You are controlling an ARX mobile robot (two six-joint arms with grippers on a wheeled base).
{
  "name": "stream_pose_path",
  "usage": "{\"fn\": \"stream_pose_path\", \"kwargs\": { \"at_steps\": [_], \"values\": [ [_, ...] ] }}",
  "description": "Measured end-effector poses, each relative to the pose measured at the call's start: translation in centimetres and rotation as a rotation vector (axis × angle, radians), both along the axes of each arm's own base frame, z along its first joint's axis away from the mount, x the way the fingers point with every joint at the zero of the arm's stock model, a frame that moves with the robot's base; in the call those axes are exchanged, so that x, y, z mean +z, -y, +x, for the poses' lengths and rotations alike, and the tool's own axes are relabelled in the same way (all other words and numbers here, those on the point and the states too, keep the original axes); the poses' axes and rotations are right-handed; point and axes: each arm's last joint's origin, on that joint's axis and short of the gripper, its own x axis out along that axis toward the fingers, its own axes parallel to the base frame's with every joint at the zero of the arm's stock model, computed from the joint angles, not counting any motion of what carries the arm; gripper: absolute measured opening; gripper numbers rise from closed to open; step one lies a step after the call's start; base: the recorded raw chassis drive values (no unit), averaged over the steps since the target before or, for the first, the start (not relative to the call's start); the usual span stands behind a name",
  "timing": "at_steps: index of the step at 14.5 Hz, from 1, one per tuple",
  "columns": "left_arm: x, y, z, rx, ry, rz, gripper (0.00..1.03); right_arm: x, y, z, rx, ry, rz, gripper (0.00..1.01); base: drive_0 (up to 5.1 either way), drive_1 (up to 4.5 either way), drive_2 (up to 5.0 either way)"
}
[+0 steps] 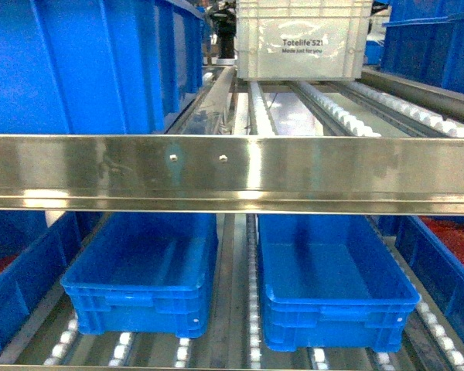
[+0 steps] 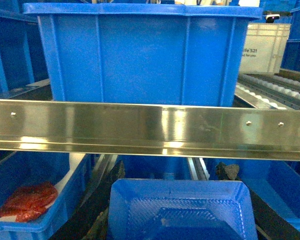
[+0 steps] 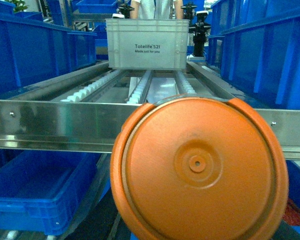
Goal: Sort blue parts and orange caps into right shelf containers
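Note:
In the left wrist view a blue part (image 2: 180,212), a shallow rectangular tray shape with a ribbed inside, fills the space between the dark fingers (image 2: 115,175) of my left gripper (image 2: 172,182), which is shut on it. In the right wrist view a round orange cap (image 3: 197,167) with a small centre hole sits close to the camera and hides most of my right gripper (image 3: 197,225), which holds it. Two empty blue containers (image 1: 131,305) (image 1: 332,328) stand side by side on the lower shelf. Neither gripper shows in the head view.
A steel rail (image 1: 232,174) crosses the shelf front between the two levels. Above it stand a tall blue crate (image 1: 77,62) and a white crate (image 1: 301,39) on rollers. Crates at the far left (image 2: 27,200) and far right (image 1: 448,232) hold red pieces.

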Motion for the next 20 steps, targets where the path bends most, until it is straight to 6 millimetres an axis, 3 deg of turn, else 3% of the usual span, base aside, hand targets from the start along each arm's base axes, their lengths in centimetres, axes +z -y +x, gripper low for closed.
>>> {"fn": "stream_pose_path", "kwargs": {
  "at_steps": [20],
  "values": [
    [0.0, 0.0, 0.0, 0.001, 0.0, 0.0, 0.43, -0.01, -0.01, 0.0, 0.003, 0.0, 0.0, 0.41, -5.0, 2.49, 2.5]
  ]
}}
